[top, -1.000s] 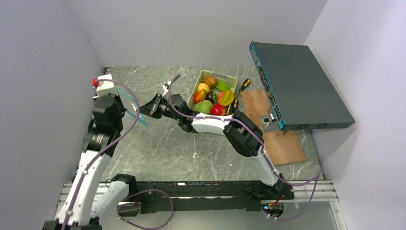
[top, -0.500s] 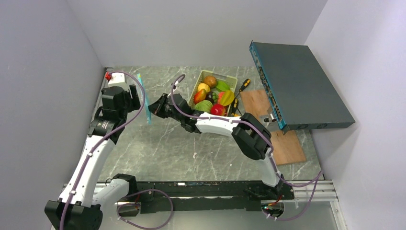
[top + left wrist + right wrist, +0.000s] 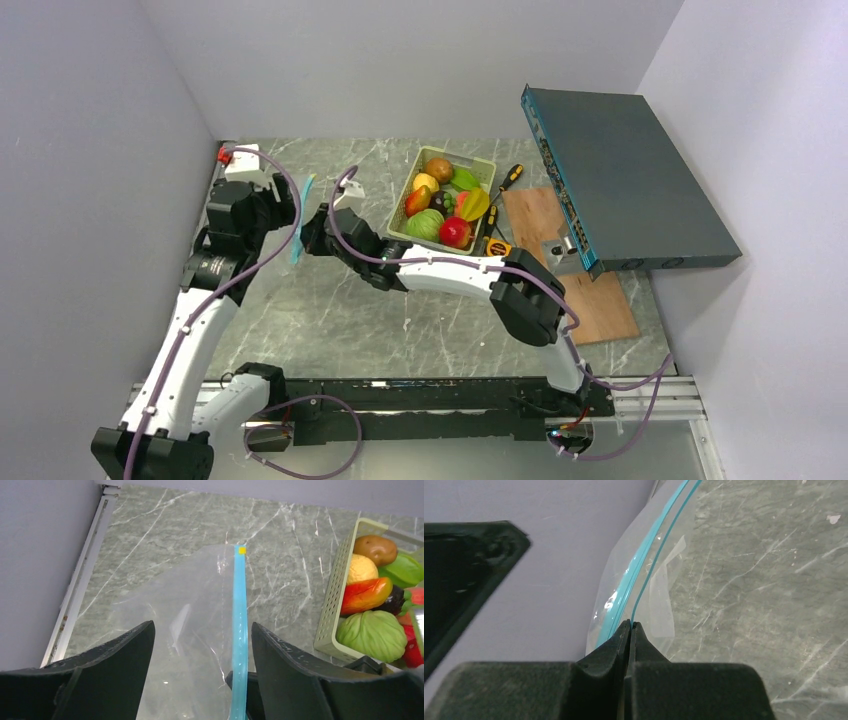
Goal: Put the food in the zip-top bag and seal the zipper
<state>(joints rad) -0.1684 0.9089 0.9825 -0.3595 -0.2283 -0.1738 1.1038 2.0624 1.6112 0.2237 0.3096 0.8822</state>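
Clear zip-top bag [image 3: 175, 600] hangs over the grey marble table [image 3: 175, 525], its light blue zipper strip [image 3: 240, 630], yellow-tagged at one end, pinched by the clenched right gripper [image 3: 630, 625] between the released jaws of the left gripper [image 3: 201, 630].

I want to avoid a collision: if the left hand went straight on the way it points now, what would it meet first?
Most likely the zip-top bag: its clear film and blue zipper hang before the open left hand, pinched by the right hand. Behind it is the table; depth is unclear.
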